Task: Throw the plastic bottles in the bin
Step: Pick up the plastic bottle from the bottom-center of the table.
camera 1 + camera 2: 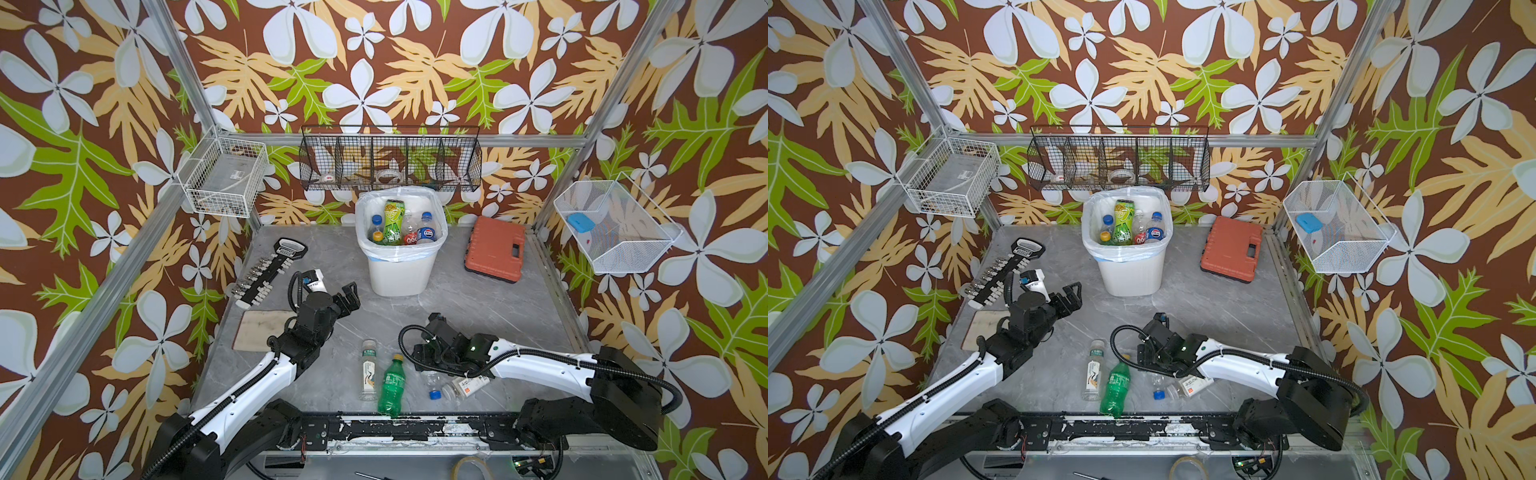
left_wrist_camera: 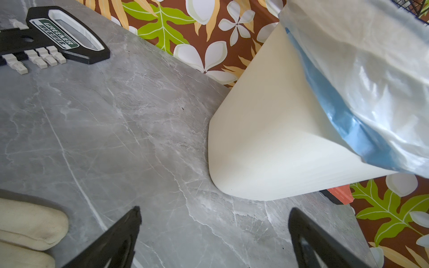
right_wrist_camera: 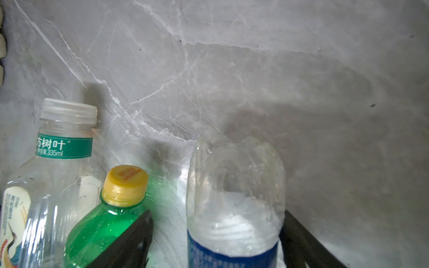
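- The bin (image 1: 399,272) stands at the back of the worktop (image 1: 478,316). It already holds several bottles (image 1: 392,226), crowded together up near its rim.
- Four are left, all lying well in front of the bin. There is a white-label bottle (image 1: 368,372), a green bottle (image 1: 390,386) just beside it, a blue-label bottle (image 3: 234,185), and a fourth bottle (image 1: 465,384) partly under the right arm.
- The right end effector (image 3: 218,213) is down over the blue-label bottle with its jaws partly apart on either side. One finger shows a gap, so I'd say there is no grip yet.
- The left end effector (image 2: 216,210) hangs near the bin's foot, spread wide and holding nothing.
- By my reckoning most of the job is done, and four pickups and drops remain.
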`<state>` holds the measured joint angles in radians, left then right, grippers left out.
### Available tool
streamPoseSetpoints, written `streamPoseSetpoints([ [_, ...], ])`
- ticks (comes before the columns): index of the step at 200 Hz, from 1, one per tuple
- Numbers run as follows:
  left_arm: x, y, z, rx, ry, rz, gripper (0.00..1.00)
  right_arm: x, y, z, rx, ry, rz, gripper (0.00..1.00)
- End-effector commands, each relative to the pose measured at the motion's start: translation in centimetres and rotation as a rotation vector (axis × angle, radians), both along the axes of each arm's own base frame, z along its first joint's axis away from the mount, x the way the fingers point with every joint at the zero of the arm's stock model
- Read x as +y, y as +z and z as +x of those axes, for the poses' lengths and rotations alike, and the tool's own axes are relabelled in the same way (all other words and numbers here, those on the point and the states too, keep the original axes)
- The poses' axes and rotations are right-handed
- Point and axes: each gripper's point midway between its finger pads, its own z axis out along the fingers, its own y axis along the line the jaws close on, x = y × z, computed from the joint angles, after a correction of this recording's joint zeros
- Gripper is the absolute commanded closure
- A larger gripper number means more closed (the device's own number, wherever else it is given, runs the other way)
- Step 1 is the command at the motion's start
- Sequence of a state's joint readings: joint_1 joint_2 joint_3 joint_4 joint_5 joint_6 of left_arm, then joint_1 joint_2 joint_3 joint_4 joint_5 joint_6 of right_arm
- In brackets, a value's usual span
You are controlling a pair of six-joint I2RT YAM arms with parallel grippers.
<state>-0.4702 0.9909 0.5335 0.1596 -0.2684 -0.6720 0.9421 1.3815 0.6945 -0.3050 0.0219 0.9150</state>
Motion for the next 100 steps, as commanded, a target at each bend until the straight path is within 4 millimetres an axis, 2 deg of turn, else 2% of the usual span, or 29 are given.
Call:
streamPoseSetpoints([
  [1,0.3,0.5,0.1,-0.018,0.018,-0.004,0.0,0.6,-0.3,0.1,0.004,0.011,0.011,0.23],
  [25,0.4,0.5,0.1,-0.017,0.023,0.0,0.0,1.0,-0.5,0.6,-0.004,0.017,0.0,0.35],
  [58,0.6,0.5,0.0,-0.016,0.028,0.005,0.0,1.4,0.1,1.3,-0.039,0.027,-0.004,0.49],
  [100,0.6,0.2,0.1,-0.009,0.03,0.006,0.0,1.2,1.7,2.7,-0.106,0.022,-0.029,0.51],
])
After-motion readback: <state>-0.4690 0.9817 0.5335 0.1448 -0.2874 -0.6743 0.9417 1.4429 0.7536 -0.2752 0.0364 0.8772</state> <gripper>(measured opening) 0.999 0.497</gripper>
